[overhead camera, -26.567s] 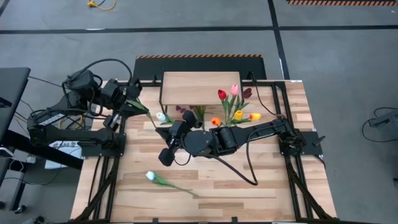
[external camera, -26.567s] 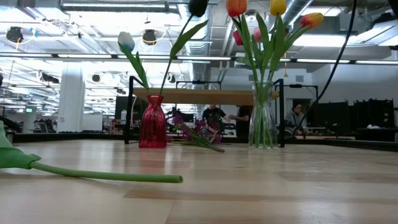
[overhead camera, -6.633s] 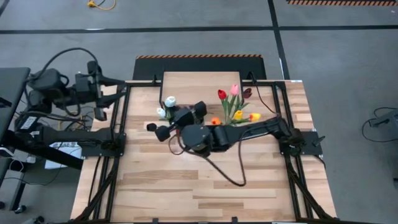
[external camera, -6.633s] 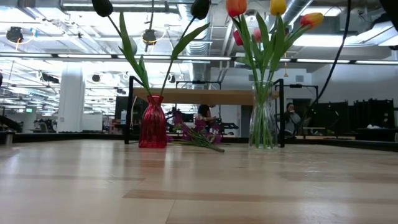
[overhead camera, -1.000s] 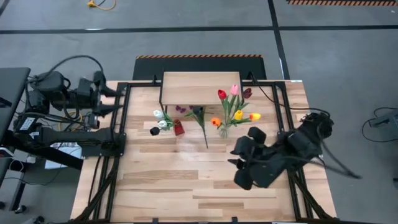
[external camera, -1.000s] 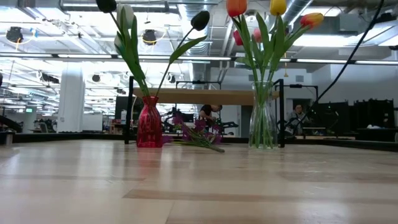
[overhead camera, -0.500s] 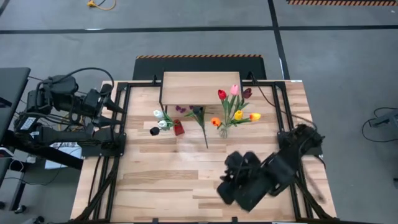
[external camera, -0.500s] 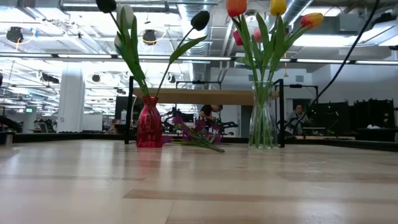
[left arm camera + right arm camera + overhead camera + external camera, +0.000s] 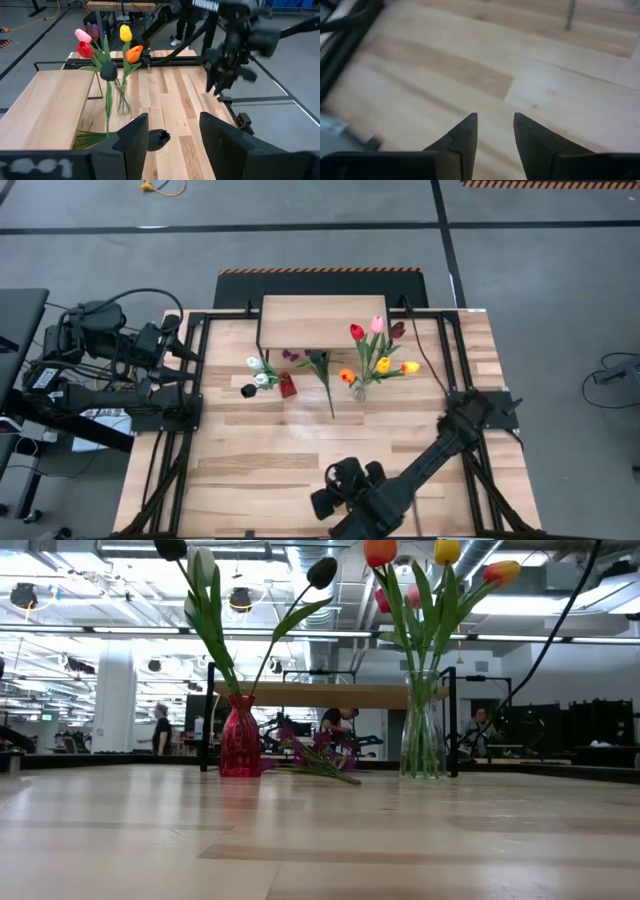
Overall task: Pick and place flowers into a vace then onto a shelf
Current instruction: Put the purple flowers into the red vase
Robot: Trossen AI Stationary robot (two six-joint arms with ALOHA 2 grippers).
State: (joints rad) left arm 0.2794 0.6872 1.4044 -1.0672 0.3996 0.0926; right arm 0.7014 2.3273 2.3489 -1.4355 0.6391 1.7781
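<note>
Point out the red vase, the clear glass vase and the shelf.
red vase (image 9: 240, 745), low view, its body.
clear glass vase (image 9: 423, 730), low view, its wall.
shelf (image 9: 320, 320), high view, bare board top.

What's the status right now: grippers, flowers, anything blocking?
Left gripper open, empty, parked at table's left edge. Right gripper open, empty, over bare front planks. Purple sprig lies unvased before shelf. No obstruction.

Light wood shelf (image 9: 320, 320), glass vase (image 9: 424, 730)

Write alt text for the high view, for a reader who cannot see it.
Seen from above, a red vase and a clear glass vase of colourful artificial tulips stand on the plank table before a small light-wood shelf. The right end effector hangs open over the table's near edge; the left end effector waits open past the left edge.
</note>
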